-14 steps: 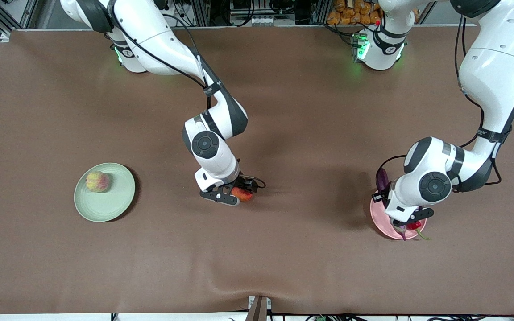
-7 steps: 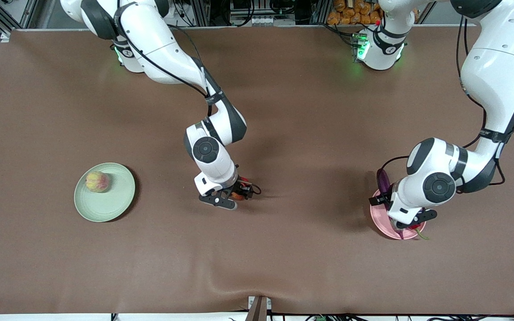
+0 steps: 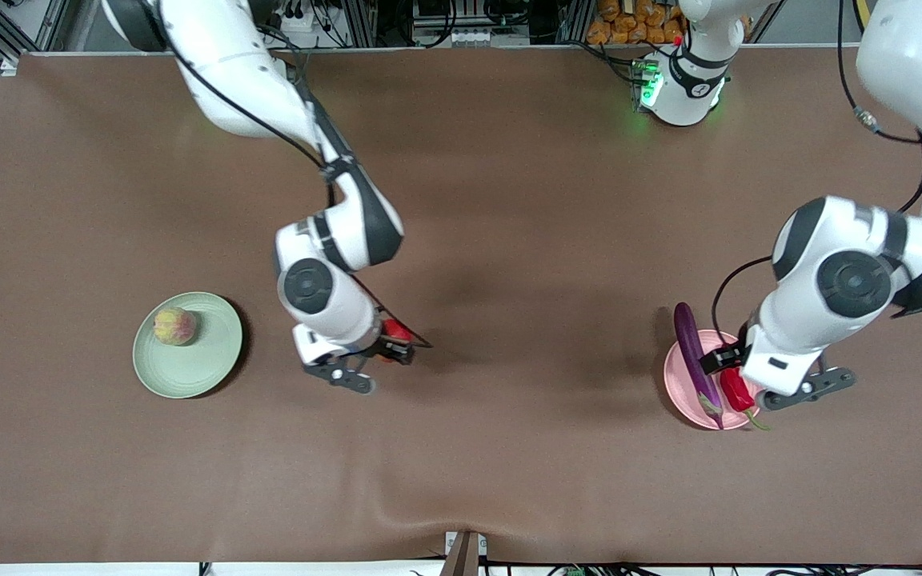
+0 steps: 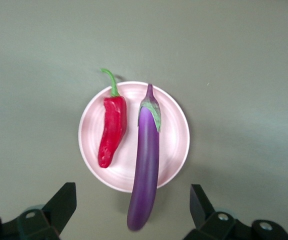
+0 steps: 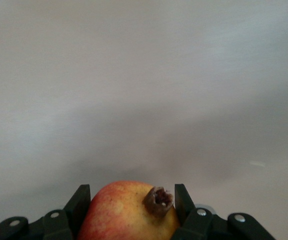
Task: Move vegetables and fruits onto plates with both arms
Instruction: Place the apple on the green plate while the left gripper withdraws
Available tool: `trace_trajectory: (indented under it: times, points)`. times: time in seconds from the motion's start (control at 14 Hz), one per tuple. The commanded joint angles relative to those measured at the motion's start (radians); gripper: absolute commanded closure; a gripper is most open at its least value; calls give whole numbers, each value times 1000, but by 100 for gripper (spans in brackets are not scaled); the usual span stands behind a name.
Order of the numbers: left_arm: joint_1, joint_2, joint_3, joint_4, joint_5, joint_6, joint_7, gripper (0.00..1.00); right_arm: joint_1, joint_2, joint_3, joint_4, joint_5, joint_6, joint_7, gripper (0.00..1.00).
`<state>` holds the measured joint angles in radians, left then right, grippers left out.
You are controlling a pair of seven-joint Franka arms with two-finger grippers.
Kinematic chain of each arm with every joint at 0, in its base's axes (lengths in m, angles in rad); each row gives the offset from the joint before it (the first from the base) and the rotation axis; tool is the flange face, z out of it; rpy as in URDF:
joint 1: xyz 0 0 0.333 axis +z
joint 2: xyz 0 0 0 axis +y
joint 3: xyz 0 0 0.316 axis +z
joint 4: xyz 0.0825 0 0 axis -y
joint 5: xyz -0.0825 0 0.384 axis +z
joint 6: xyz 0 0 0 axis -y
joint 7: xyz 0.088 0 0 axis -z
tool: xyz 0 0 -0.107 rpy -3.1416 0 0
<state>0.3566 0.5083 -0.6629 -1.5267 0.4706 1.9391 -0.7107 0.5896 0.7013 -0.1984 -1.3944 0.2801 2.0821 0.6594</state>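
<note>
The pale pink plate (image 3: 681, 390) lies toward the left arm's end of the table and holds the purple eggplant (image 3: 696, 363) and the red chili pepper (image 3: 736, 390). The left wrist view shows the plate (image 4: 176, 130), eggplant (image 4: 147, 160) and chili (image 4: 111, 131) below my left gripper (image 4: 131, 202), which is open, empty and up in the air over the plate (image 3: 757, 382). My right gripper (image 5: 131, 200) is shut on the red pomegranate (image 5: 126, 212), crown showing, held over bare table (image 3: 390, 342) in the air. The peach (image 3: 174, 326) sits on the pale green plate (image 3: 197, 370).
The brown table cloth (image 3: 509, 240) has a wrinkle near its front edge. The arm bases stand along the table's robot side, with cables and crates of orange items past that edge.
My right gripper has lifted the pomegranate off the table and carried it toward the green plate. My left gripper has risen from the pink plate, leaving the chili beside the eggplant.
</note>
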Motion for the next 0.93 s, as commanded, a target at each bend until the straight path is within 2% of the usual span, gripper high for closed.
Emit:
trace_trajectory:
  times: [0.0,0.07,0.21,0.43,0.57,0.64,0.71,0.86]
  points:
    - [4,-160,-4,17,-61,-61,40,0,-144,-89,24,-34,-7,-175,-160,85]
    - [7,-212,-7,17,-82,-75,46,0,-178,-94,20,-40,-18,-189,-191,85]
    - [11,-293,-4,34,-203,-113,89,0,-259,-85,19,-63,-33,-186,-265,85]
    - [74,-359,-3,43,-351,-163,226,0,-368,-85,19,-109,-76,-183,-446,84]
    - [122,-414,11,43,-377,-213,385,0,-398,-82,19,-115,-136,-181,-487,83]
    - [104,-453,61,36,-385,-222,455,0,-412,-76,20,-118,-175,-171,-492,81]
    - [28,-461,144,36,-386,-257,496,0,-430,-65,20,-127,-197,-143,-495,81]
    - [-228,-502,418,36,-389,-336,516,0,-448,-62,20,-194,-200,-62,-562,78]
